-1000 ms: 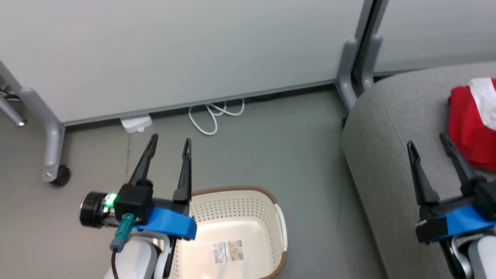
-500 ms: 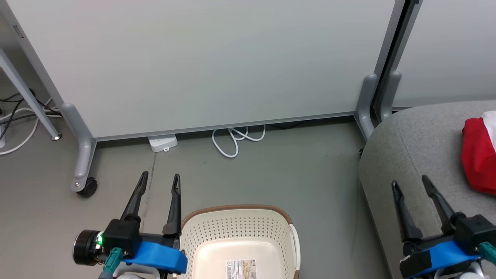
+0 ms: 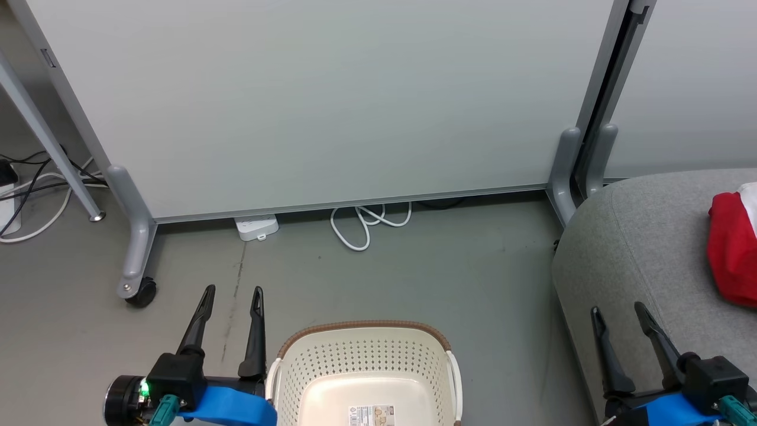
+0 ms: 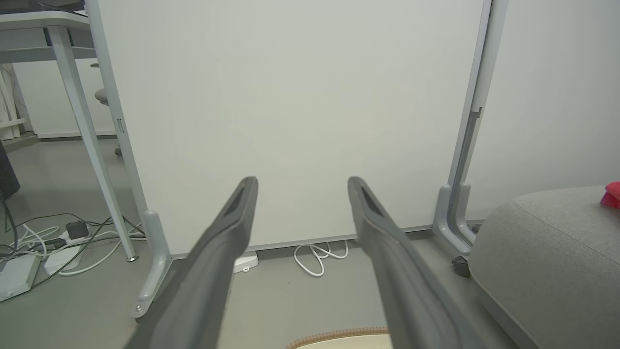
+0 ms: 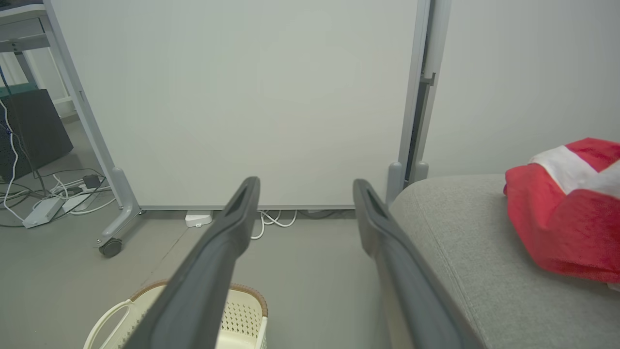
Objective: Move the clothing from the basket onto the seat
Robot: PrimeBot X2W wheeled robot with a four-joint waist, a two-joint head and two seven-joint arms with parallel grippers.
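Now lying on the grey seat [image 3: 639,248], not in the basket [image 3: 364,325]: the red clothing [image 3: 730,248], a soft heap up and to the right of the right gripper [image 3: 616,309], near but apart. Much farther from the left gripper [image 3: 232,290], just beside the basket. Both sets of jaws spread wide, holding nothing. Looks like little left to carry.

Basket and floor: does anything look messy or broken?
Nothing looks broken or spilled. The basket stands upright, and the part in view holds a label but no clothes. The red clothing lies bunched up on the seat, not folded. The untidiest thing is a white cable looping loose on the floor under the partition.
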